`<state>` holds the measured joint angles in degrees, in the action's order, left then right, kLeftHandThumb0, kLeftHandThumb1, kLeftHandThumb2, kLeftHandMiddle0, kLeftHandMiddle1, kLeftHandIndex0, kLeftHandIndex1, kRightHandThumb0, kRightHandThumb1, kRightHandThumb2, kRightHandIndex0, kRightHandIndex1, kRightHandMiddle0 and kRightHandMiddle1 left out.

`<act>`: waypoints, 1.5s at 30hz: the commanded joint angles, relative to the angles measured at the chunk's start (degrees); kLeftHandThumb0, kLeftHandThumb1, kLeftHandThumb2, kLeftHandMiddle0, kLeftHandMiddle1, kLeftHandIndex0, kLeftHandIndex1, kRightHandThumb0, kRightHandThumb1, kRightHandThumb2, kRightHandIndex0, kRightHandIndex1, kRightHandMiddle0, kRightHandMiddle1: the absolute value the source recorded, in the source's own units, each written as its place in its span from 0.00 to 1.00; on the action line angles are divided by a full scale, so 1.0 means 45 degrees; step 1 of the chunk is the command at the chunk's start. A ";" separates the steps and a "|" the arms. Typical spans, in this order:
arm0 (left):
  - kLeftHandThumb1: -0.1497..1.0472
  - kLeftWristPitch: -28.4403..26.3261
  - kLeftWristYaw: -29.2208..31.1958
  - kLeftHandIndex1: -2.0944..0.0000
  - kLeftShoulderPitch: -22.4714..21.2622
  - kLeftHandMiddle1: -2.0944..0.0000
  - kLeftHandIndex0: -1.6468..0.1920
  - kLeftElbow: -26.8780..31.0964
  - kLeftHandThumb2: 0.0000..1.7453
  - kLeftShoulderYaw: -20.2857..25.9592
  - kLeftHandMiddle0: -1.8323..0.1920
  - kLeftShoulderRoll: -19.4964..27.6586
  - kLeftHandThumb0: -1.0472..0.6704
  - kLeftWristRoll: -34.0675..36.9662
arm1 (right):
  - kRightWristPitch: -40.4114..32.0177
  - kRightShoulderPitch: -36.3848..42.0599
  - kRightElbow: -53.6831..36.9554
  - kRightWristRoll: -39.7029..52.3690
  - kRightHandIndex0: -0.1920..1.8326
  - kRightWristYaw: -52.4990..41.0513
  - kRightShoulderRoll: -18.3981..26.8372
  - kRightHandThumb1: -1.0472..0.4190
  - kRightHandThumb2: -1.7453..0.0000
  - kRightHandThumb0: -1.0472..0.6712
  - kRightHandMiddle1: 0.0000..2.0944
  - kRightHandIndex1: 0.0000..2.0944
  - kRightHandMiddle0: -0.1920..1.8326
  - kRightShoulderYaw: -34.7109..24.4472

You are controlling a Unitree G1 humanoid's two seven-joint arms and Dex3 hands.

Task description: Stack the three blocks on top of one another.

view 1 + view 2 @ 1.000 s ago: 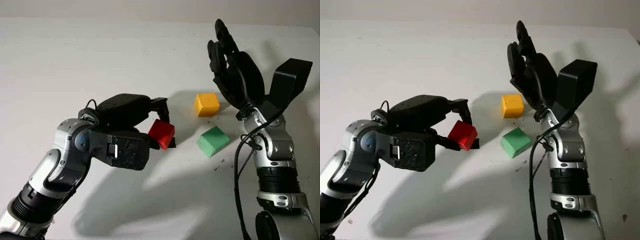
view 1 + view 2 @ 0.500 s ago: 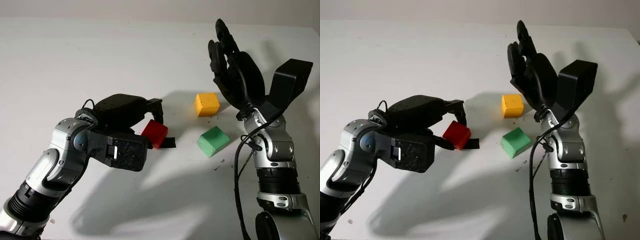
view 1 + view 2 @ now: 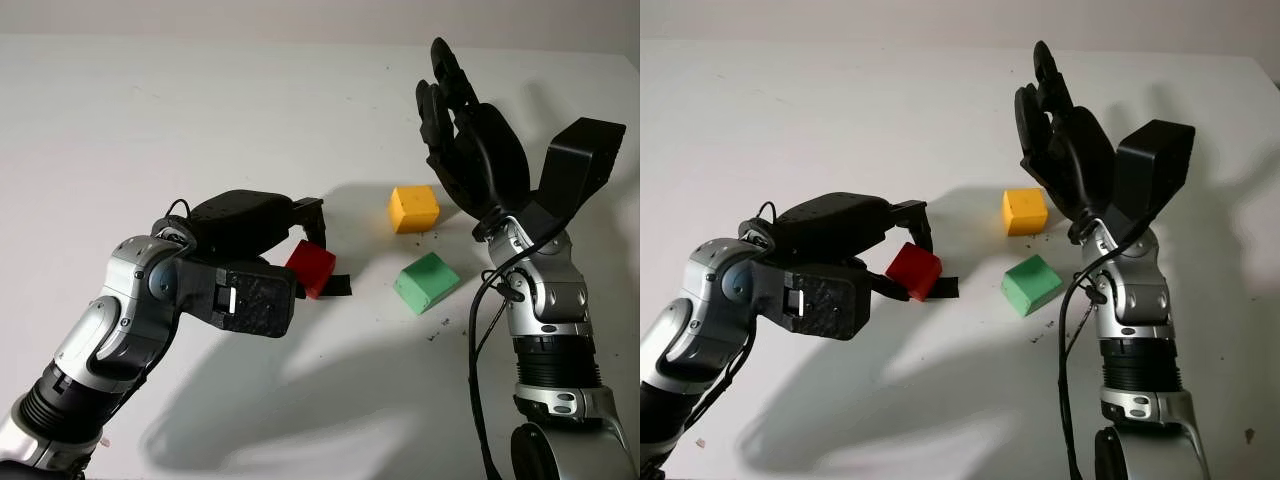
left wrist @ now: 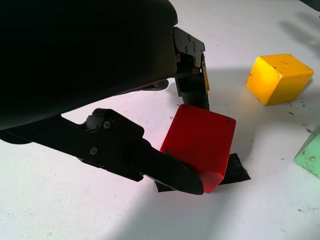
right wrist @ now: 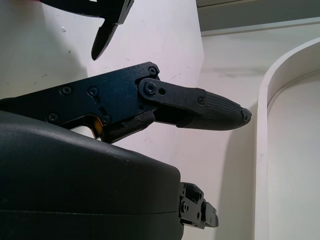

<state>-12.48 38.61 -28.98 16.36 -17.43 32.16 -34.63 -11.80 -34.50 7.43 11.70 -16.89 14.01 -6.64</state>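
**Left hand on red block, other two loose**

Now the left hand (image 3: 262,262) has its fingers closed round the red block (image 3: 311,268), one finger (image 4: 192,75) on the far side, another (image 4: 165,172) on the near side. Block sits tilted over a small black patch (image 3: 338,286) on the white table (image 3: 150,130); can't tell if it touches the table.

Taking the red block as ref: yellow block (image 3: 413,208) is to its right and farther back, well apart. Green block (image 3: 427,282) is to the right at approx the same depth, nearer than the yellow one, not touching either.

Right hand (image 3: 468,135) is raised upright, open, holding nothing, just right of and above the yellow block.
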 commanded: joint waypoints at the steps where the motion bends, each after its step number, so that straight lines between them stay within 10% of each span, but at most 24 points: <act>1: 0.98 0.0089 -0.0097 0.49 -0.0053 0.98 0.88 -0.0040 0.03 0.0024 0.86 0.0023 0.33 -0.0091 | 0.0096 0.0030 -0.0167 0.0022 0.00 -0.0010 0.0093 0.00 0.64 0.19 0.00 0.00 0.00 -0.0075; 7: 0.99 0.0045 -0.0186 0.93 0.0009 0.99 0.90 0.0010 0.03 0.0101 0.96 0.0042 0.26 -0.0321 | 0.0056 -0.0014 -0.0117 -0.0011 0.00 -0.0017 0.0112 0.00 0.64 0.18 0.00 0.00 0.00 -0.0057; 17: 0.97 -0.1935 0.1901 1.00 -0.0539 1.00 1.00 0.1089 0.03 0.0875 1.00 0.0366 0.18 0.0934 | 0.0096 -0.0030 -0.0069 0.0072 0.00 -0.0096 0.0113 0.00 0.65 0.19 0.00 0.00 0.00 -0.0117; 27: 0.92 -0.4801 0.3064 1.00 -0.0977 1.00 1.00 0.2058 0.03 0.5148 1.00 0.1368 0.12 0.6305 | 0.0194 -0.0120 -0.0036 -0.0040 0.00 -0.0275 0.0400 0.00 0.64 0.20 0.00 0.00 0.00 -0.0166; 34: 1.00 -0.5762 -0.0295 1.00 -0.0107 1.00 1.00 0.2978 0.30 0.7178 1.00 0.0581 0.07 0.7156 | 0.0396 -0.0565 0.0385 -0.0169 0.00 -0.0737 0.0930 0.00 0.66 0.20 0.00 0.00 0.00 -0.0127; 45: 1.00 -0.0646 -0.5763 1.00 0.0447 0.99 1.00 -0.1193 0.27 0.7720 1.00 -0.2331 0.17 0.7615 | 0.0949 -0.1828 0.1134 -0.2438 0.05 -0.1137 0.3023 0.00 0.90 0.17 0.04 0.03 0.08 0.0448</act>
<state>-16.76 13.64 -26.95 12.17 16.69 22.05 -0.86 -7.71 -41.16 12.20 0.93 -21.67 26.23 -4.60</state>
